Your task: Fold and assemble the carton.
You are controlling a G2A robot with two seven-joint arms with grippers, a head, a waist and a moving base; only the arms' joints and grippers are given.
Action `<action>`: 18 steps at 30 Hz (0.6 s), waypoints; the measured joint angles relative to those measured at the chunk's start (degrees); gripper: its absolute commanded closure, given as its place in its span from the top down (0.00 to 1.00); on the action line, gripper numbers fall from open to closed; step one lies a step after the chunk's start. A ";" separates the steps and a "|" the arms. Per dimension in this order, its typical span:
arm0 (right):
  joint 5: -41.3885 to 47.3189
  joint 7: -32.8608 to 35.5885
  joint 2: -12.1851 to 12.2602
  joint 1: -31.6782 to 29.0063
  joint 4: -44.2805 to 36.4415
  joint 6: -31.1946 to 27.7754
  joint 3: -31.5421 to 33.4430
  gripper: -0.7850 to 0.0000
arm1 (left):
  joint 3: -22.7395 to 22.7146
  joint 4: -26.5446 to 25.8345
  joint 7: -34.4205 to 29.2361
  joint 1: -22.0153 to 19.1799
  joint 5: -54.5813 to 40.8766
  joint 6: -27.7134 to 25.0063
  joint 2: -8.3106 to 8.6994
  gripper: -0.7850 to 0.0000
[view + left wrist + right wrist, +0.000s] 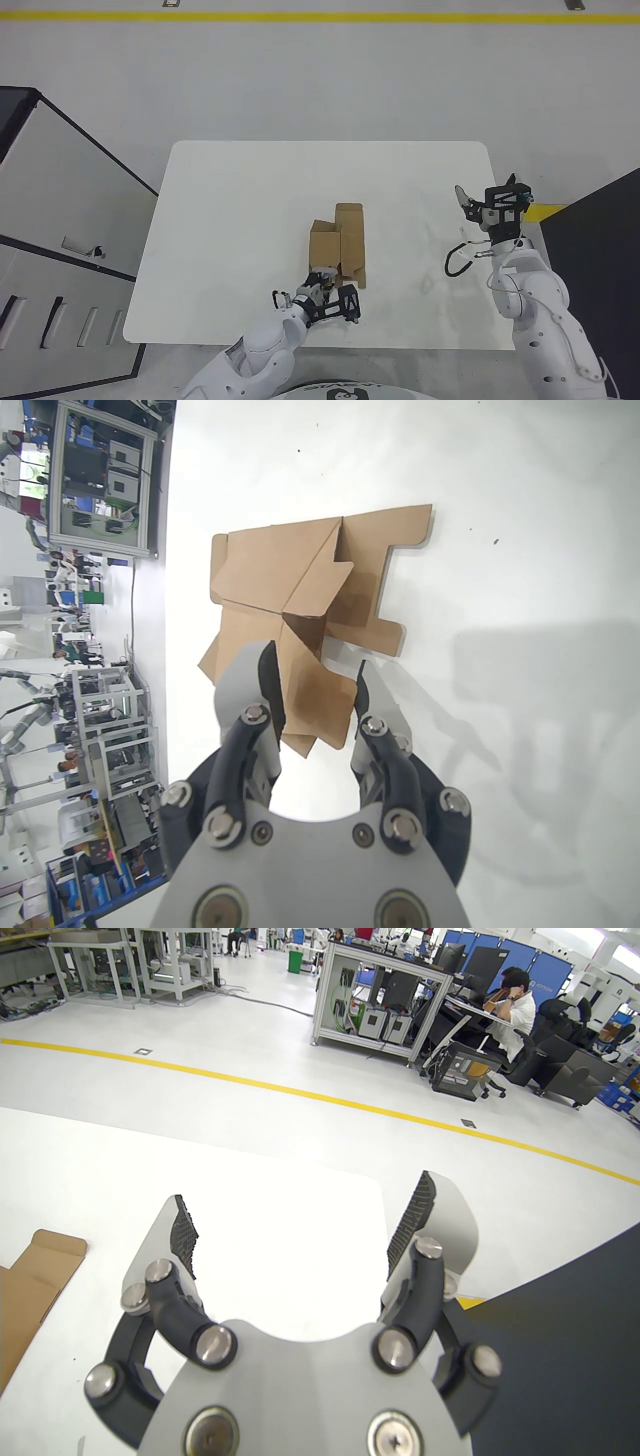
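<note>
Arms: left tool (pixel 316 654) astride carton (pixel 280 570) flap, right tool (pixel 301 1185) agape nr table (pixel 250 200) edge.

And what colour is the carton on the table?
Plain brown; the carton shows best in the left wrist view.

A robotics lab hall: aluminium-frame equipment racks (pixel 360 1003), desk monitors (pixel 482 963) and a yellow line (pixel 300 1091) on the pale floor (pixel 150 1028).

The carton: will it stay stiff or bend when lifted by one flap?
Likely light: the carton is thin brown cardboard. Its flaps stand up along creases, so lifted by one flap it would probably hinge and sag. Lying on the smooth white table, it may slide when pushed.
</note>
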 measured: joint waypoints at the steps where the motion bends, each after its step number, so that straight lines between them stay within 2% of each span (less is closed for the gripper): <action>1: 0.00 0.00 0.00 0.00 0.00 0.00 0.00 1.00 | -0.07 -0.14 0.03 0.08 0.27 0.34 0.01 0.40; 4: 0.00 0.00 0.00 0.00 0.00 0.00 0.00 1.00 | -0.23 -0.57 0.09 0.38 1.07 1.72 0.03 0.35; 6: 0.00 0.00 0.00 0.00 0.00 0.00 0.00 1.00 | -0.36 -0.85 0.11 0.56 1.71 2.85 0.04 0.24; 8: 0.00 0.00 0.00 0.00 0.00 0.00 0.00 1.00 | -0.57 -1.18 0.18 0.77 2.28 4.40 0.03 0.04; 9: 0.00 0.00 0.00 0.00 0.00 0.00 0.00 1.00 | -0.65 -1.27 0.18 0.84 2.54 5.01 0.02 0.00; 14: 0.00 0.00 0.00 0.00 0.00 0.00 0.00 1.00 | -0.93 -1.29 0.07 0.74 3.07 6.20 -0.10 0.00; 18: 0.00 0.00 0.00 0.00 0.00 0.00 0.00 1.00 | -0.94 -0.89 -0.01 0.25 3.11 6.12 -0.26 0.17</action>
